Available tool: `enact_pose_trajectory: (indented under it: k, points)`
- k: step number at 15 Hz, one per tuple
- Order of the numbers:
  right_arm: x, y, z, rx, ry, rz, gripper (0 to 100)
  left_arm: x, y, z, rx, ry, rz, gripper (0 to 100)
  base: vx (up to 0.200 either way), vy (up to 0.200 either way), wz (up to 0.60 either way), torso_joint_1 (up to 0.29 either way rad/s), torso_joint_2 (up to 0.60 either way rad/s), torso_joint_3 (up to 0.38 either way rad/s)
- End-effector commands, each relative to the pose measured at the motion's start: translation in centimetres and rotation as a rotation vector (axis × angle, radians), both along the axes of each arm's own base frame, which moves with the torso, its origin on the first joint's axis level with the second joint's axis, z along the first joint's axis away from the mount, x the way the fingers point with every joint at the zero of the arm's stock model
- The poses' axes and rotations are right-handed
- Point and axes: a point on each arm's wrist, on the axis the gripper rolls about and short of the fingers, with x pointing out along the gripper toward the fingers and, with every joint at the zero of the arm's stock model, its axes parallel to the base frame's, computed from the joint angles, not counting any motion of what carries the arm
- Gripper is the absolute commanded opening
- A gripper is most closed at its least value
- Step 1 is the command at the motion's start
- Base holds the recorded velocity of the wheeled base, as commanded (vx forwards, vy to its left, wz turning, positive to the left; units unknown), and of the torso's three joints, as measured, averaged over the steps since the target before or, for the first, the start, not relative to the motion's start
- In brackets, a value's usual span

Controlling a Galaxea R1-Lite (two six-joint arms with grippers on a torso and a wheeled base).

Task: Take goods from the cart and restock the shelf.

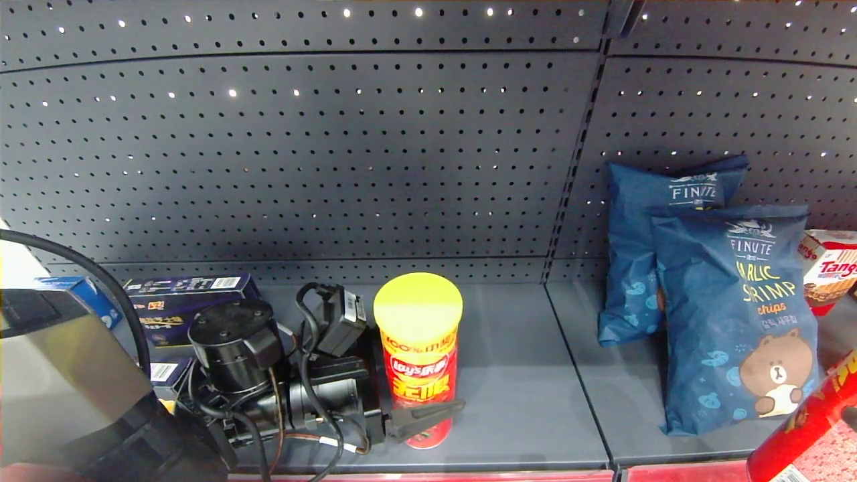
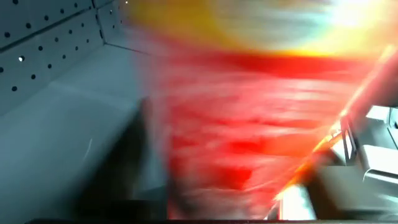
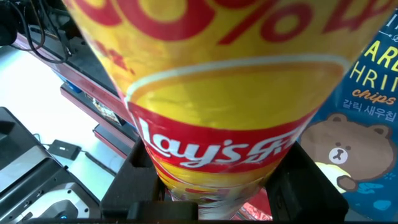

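Note:
A red chips can with a yellow lid [image 1: 418, 348] stands upright on the grey shelf [image 1: 515, 375], left of the middle. My left gripper [image 1: 423, 410] reaches in from the left at the can's lower half, with the can right against it. In the left wrist view the same can [image 2: 249, 124] looms very close and blurred. My right gripper [image 3: 217, 196] is shut on a second red and yellow chips can [image 3: 217, 112], which sits low at the right in front of the shelf edge [image 1: 803, 428].
Two dark blue chip bags [image 1: 730, 314] lean against the perforated back panel at the right, with a red and white wafer box [image 1: 830, 268] beside them. Dark blue boxes [image 1: 187, 301] lie at the left. Bare shelf floor lies between the standing can and the bags.

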Motion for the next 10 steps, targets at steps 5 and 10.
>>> enact_pose_trajectory:
  k: [5, 10]
  points:
    - [0.0, 0.0, 0.0, 0.001, 0.0, 0.0, 0, -0.5, 0.0, 0.2, 0.005, -0.018, -0.012, 100, 0.0, 0.0, 0.0, 0.0, 0.0, 0.0]
    - [0.0, 0.0, 0.1, 0.005, -0.005, 0.001, 0, -1.9, 1.1, 0.6, 0.012, -0.009, 0.002, 100, 0.0, 0.0, 0.0, 0.0, 0.0, 0.0]
